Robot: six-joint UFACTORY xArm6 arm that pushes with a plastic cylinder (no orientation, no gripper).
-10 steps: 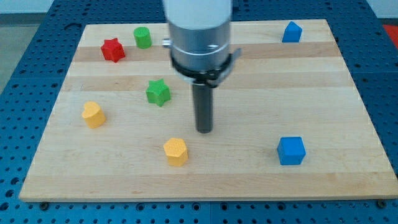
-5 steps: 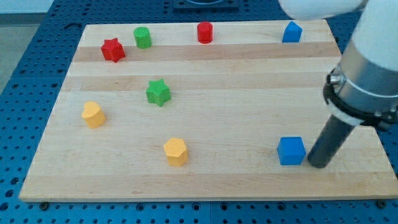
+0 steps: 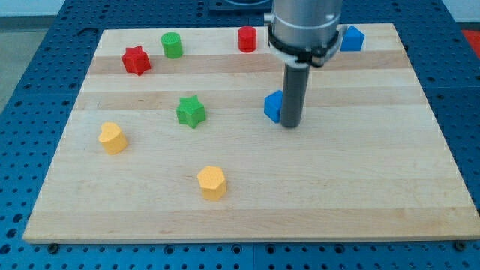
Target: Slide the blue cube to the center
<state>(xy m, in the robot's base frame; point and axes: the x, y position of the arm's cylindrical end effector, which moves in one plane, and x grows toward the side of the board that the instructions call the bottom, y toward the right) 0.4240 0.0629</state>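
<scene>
The blue cube (image 3: 273,106) sits near the middle of the wooden board (image 3: 247,187), partly hidden behind the rod. My tip (image 3: 291,124) rests on the board right against the cube's right side, slightly toward the view's bottom. A second blue block (image 3: 352,38) stands at the top right, partly hidden by the arm.
A red cylinder (image 3: 247,39), a green cylinder (image 3: 172,45) and a red star (image 3: 136,60) stand along the top. A green star (image 3: 190,111) is left of centre. A yellow heart (image 3: 112,138) and a yellow hexagonal block (image 3: 212,182) lie at lower left.
The blue cube has slid from the lower right up and left to near the centre. My tip moved with it, staying on its right side.
</scene>
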